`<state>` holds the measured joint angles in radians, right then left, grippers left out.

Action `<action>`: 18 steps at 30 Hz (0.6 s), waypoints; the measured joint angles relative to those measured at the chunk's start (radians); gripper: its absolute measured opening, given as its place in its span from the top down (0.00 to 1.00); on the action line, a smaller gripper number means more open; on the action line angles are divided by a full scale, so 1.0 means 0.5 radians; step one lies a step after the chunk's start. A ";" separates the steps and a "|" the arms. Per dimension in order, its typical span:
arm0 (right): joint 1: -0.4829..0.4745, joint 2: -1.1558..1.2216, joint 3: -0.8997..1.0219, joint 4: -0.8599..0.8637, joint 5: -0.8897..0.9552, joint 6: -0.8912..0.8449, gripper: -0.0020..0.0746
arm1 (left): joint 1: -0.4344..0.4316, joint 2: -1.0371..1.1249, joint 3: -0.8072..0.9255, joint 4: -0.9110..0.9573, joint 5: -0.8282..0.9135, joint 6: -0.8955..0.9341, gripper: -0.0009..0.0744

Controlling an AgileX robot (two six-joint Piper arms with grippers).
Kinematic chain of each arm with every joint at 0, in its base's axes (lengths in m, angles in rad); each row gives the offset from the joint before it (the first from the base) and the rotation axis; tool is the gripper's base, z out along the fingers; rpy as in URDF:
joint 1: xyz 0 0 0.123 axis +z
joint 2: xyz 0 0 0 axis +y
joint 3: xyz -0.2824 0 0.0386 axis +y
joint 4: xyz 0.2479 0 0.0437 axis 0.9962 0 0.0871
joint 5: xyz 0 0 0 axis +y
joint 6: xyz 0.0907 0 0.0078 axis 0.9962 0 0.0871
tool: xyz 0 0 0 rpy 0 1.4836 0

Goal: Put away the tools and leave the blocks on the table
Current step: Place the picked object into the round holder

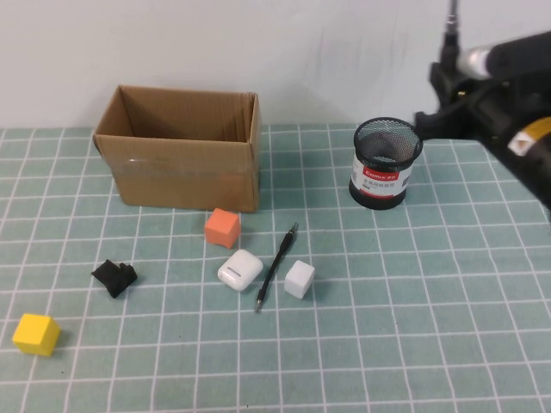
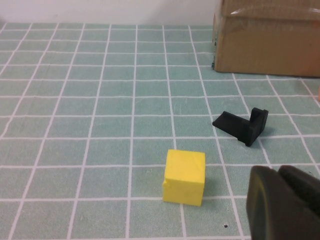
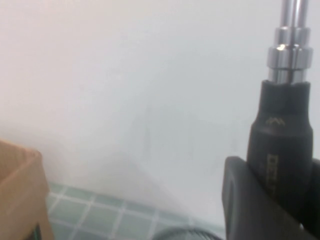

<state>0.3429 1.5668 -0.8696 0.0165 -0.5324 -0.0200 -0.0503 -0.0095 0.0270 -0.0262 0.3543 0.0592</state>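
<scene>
right gripper (image 3: 280, 200): i have it clamped on the screwdriver (image 3: 282, 145), shaft up — above the mesh cup (image 1: 386, 163) to drop in
left gripper (image 2: 285, 200): closed, empty, parked by yellow block (image 2: 184, 176)
pen tool (image 1: 276, 266): on the mat — next

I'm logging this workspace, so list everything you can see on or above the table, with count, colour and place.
Open corrugated cardboard box: one, brown, back left.
Round mesh pen cup: one, black, white label, back right.
Small orange cube: one, in front of the box.
Small white cube: one, centre, right of the pen.
Small yellow cube: one, front left.
Rounded glossy case: one, white, centre.
Thin pen-like stick: one, black, between case and white cube.
Small lumpy thing: one, black, left.
Screwdriver: one, black handle, held above the cup.
Right gripper: fingers clamping the screwdriver.
Left gripper: shut, near the yellow cube.
</scene>
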 joint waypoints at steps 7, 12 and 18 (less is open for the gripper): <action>0.003 0.498 -0.280 -0.178 -0.357 0.101 0.78 | 0.000 0.000 0.000 0.000 0.000 0.000 0.99; 0.000 0.776 -0.400 -0.206 -0.491 0.144 0.78 | 0.000 0.000 0.000 0.000 0.000 0.000 0.99; 0.000 0.897 -0.418 -0.206 -0.511 0.181 0.78 | 0.000 0.000 0.000 0.000 0.000 0.000 0.99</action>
<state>0.3428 2.0153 -1.0788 -0.0863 -0.7877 0.0705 -0.0503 -0.0095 0.0270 -0.0262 0.3543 0.0592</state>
